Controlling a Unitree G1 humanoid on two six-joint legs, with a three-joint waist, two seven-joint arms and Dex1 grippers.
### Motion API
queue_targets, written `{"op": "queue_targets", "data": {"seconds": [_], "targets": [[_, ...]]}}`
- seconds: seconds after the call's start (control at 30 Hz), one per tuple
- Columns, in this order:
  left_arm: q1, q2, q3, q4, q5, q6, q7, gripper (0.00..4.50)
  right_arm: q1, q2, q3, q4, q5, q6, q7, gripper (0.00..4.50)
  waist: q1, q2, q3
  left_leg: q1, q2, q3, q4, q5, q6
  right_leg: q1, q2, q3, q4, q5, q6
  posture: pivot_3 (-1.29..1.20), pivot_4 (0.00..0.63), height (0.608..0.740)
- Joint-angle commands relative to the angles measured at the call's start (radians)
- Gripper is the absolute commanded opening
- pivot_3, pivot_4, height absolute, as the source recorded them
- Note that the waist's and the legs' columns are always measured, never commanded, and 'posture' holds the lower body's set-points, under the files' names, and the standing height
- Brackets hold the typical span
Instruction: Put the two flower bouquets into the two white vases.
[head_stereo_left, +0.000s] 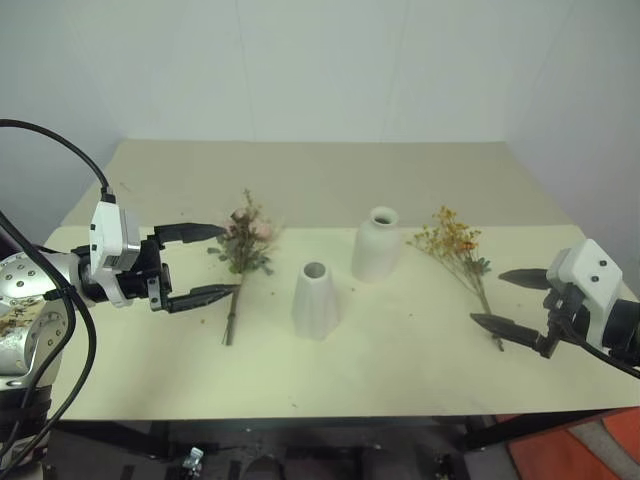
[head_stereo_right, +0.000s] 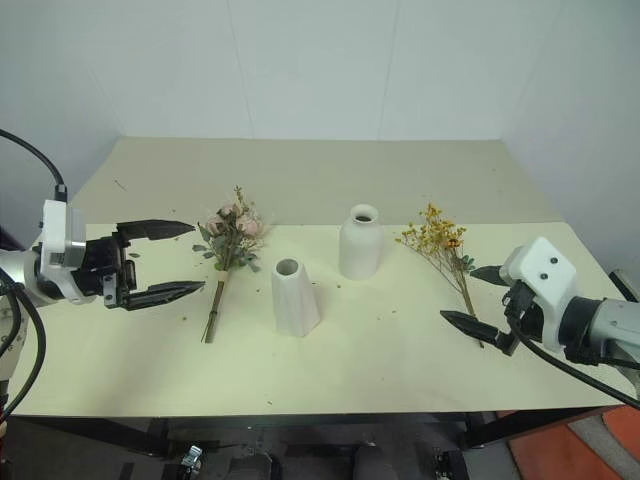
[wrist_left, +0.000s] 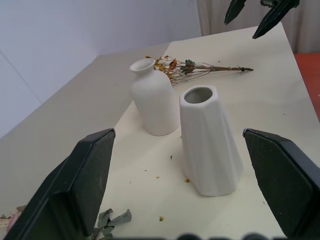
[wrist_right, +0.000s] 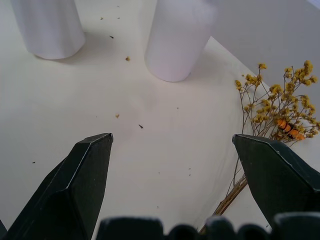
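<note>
The pink rose bouquet (head_stereo_left: 243, 240) lies on the cream table (head_stereo_left: 400, 370) at the left, stems toward me. My left gripper (head_stereo_left: 228, 261) stands open just left of it, its fingertips well above the table and nothing held. The cone vase (head_stereo_left: 316, 300) and the bottle vase (head_stereo_left: 376, 245) stand upright mid-table, both empty. Right of them lies the yellow-orange spray (head_stereo_left: 452, 240). My right gripper (head_stereo_left: 487, 297) is open over the spray's stem end (wrist_right: 227, 200), holding nothing. In the left wrist view the cone vase (wrist_left: 207, 145) stands straight ahead of the open fingers.
Small flower crumbs and a few fallen leaves (wrist_left: 112, 220) are scattered on the tabletop. White walls (head_stereo_left: 320, 70) close in the far side. The table's front edge (head_stereo_left: 300, 415) runs just below both arms.
</note>
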Motion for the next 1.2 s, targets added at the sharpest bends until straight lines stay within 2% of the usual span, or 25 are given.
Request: {"op": "queue_targets", "data": {"seconds": [0.03, 0.3, 0.47, 0.57, 0.73, 0.9, 1.03, 1.2], "targets": [[-0.021, -0.006, 0.016, -0.026, -0.003, -0.02, 0.015, 4.48, -0.024, -0.018, -0.008, 0.003, -0.004, -0.017, 0.007, 4.5, 0.0, 0.0, 0.0, 0.0, 0.0, 0.0, 0.0, 0.0, 0.0, 0.0, 0.0, 0.0, 0.0, 0.0, 0.0, 0.0, 0.15, 0.74], [-0.041, -0.015, 0.005, -0.009, 0.002, -0.03, 0.017, 4.48, -0.023, -0.004, -0.018, -0.02, -0.003, -0.004, -0.012, 4.5, 0.0, 0.0, 0.0, 0.0, 0.0, 0.0, 0.0, 0.0, 0.0, 0.0, 0.0, 0.0, 0.0, 0.0, 0.0, 0.0, 0.15, 0.74], [-0.131, -0.043, -0.034, 0.022, 0.007, -0.035, 0.019, 4.48, -0.019, -0.03, -0.002, -0.034, -0.046, 0.08, -0.093, 4.5, 0.005, 0.0, 0.0, 0.0, 0.0, 0.0, 0.0, 0.0, 0.0, 0.0, 0.0, 0.0, 0.0, 0.0, 0.0, 0.0, 0.15, 0.74], [-0.257, -0.065, -0.118, 0.068, 0.07, -0.074, -0.007, 4.48, -0.156, -0.08, 0.092, 0.06, -0.027, 0.282, -0.153, 4.5, 0.004, 0.0, 0.0, 0.0, -0.001, 0.0, 0.001, 0.0, 0.0, 0.0, 0.0, 0.0, 0.0, 0.0, 0.0, 0.0, 0.15, 0.74], [-0.461, -0.134, -0.237, 0.213, 0.163, -0.154, -0.073, 4.48, -0.448, -0.061, 0.296, 0.234, -0.068, 0.496, -0.249, 4.5, -0.003, 0.0, 0.0, 0.0, -0.001, 0.0, 0.001, 0.0, 0.0, 0.0, 0.0, 0.0, 0.0, 0.002, 0.0, 0.0, 0.15, 0.74], [-0.625, -0.235, -0.34, 0.368, 0.244, -0.244, -0.14, 4.48, -0.631, -0.019, 0.508, 0.379, -0.136, 0.553, -0.259, 4.5, -0.003, 0.0, 0.0, -0.003, -0.001, 0.0, 0.001, 0.0, 0.0, -0.002, 0.0, 0.0, -0.001, 0.002, 0.0, 0.0, 0.15, 0.74], [-0.689, -0.3, -0.363, 0.454, 0.284, -0.309, -0.149, 4.48, -0.72, 0.033, 0.56, 0.503, -0.161, 0.575, -0.259, 4.5, -0.003, 0.001, 0.0, -0.006, -0.002, -0.001, 0.001, 0.0, 0.0, -0.004, -0.001, 0.0, -0.002, 0.004, -0.004, 0.0, 0.15, 0.74], [-0.708, -0.331, -0.371, 0.476, 0.278, -0.322, -0.194, 4.48, -0.774, 0.078, 0.609, 0.655, -0.216, 0.535, -0.266, 4.5, -0.004, 0.001, 0.0, -0.006, -0.002, -0.001, 0.001, 0.0, 0.0, -0.005, 0.0, 0.0, -0.001, 0.005, -0.004, 0.0, 0.15, 0.74]]}}
